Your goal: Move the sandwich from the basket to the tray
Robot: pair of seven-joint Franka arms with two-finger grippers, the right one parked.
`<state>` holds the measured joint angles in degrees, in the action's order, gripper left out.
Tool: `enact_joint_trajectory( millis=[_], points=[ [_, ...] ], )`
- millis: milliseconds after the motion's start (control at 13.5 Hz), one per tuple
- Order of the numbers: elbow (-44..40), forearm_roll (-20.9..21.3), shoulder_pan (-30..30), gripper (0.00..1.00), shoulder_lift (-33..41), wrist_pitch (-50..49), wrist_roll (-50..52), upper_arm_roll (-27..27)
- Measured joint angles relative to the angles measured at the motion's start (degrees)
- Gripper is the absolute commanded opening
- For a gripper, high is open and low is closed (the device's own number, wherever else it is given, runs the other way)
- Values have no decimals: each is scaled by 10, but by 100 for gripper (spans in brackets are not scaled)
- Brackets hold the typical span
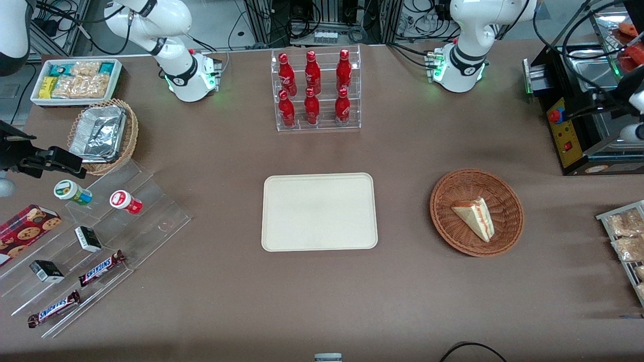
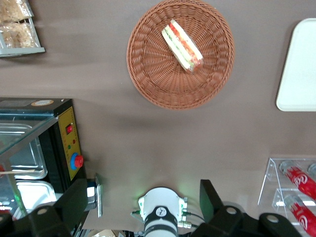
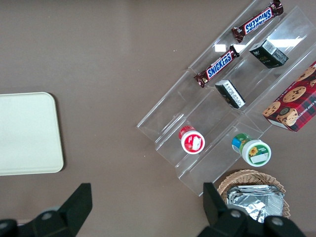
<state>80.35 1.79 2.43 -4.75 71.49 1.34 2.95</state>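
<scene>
Starting at the parked arm's end of the worktop (image 1: pixel 226 296), a clear stepped rack (image 1: pixel 151 221) carries two Snickers bars (image 1: pixel 100 268), small dark boxes whose labels are too small to read, and two lidded cups. A biscuit box (image 1: pixel 25 229) at that edge is partly cut off. The tray (image 1: pixel 319 211) lies flat near the middle of the worktop, nearer the front camera than the rack of red bottles (image 1: pixel 317 90).

Toward the working arm's end, well apart from the tray, sits the basket (image 1: pixel 476 212). The sandwich (image 1: pixel 475 218) lies in it on its side, its red and green filling stripe showing along one long edge.

The gripper (image 2: pixel 143 190) hangs high above the worktop, away from the basket, its fingers (image 2: pixel 210 197) spread wide and grasping nothing. Only the dark fingers show in the wrist view, and the rest is cut off. In the front view it cannot be picked out among the dark equipment at that edge.
</scene>
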Motion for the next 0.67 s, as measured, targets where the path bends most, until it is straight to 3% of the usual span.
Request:
enact_joint_trajectory(
  millis=[667],
  points=[
    [187,-19,2,100,-45,267,213,-2]
  ],
)
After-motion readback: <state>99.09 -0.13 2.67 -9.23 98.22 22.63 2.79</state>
